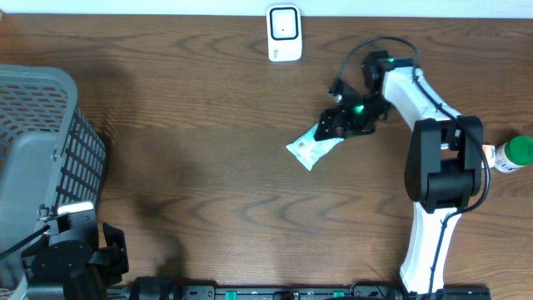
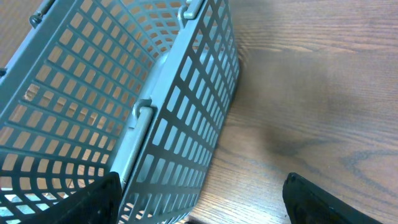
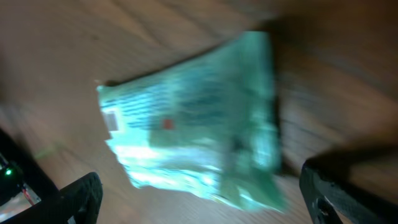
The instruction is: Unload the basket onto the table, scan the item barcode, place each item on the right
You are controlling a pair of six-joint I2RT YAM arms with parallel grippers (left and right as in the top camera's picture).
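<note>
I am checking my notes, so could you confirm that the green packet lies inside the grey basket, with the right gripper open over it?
Not quite: the green packet lies on the wooden table, well apart from the grey basket, as the overhead view shows. The right gripper is indeed open over it.

Worktop [image 1: 208, 125]: brown, dark wavy wood grain. Basket [image 1: 33, 108]: grey all over, open grid pattern on its walls. Packet [image 3: 199, 130]: pale mint green with white, fine rows of print, one small red spot, a white patch at one corner; blurred, so the print is unreadable. Scanner [image 1: 284, 33]: white, dark window. Right arm [image 1: 416, 92] by the packet: white and black links, green light glowing. Bottle [image 1: 510, 155] right of the packet: green cap, white body, orange band. Both jaws black.
</note>
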